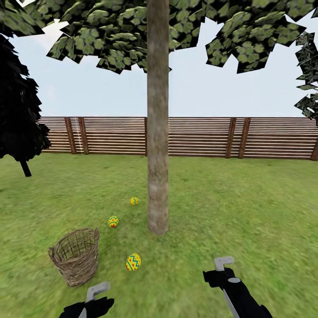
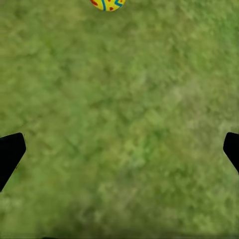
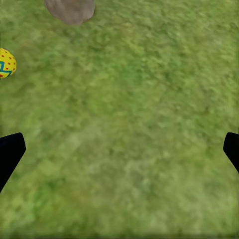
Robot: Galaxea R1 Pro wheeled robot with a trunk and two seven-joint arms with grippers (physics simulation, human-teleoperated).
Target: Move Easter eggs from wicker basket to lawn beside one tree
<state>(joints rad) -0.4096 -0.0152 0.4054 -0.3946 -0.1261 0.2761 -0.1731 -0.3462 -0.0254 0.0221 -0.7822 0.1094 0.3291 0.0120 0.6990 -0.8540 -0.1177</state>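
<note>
Both grippers hang low over the lawn at the near edge of the head view, the left gripper just this side of the basket, the right gripper off to the other side of the tree. Each wrist view shows dark fingertips far apart at the picture's sides with bare grass between, so both sets of jaws stand spread and hold nothing. Going left to right on the grass: the basket sits upright and, as far as its open mouth shows, looks empty; beside it lies the middle egg; further on lies the nearest egg; the far egg rests farther back than the trunk. All three lie on the trunk's left, out of the basket, so the task looks done or nearly so. The risk now is mostly disturbance: a careless sweep of the left arm could knock the nearest egg, which sits close ahead of that gripper, and send it rolling away from the tree or against the basket. The far egg is the farthest from the trunk, so it may not count as next to the tree.
</note>
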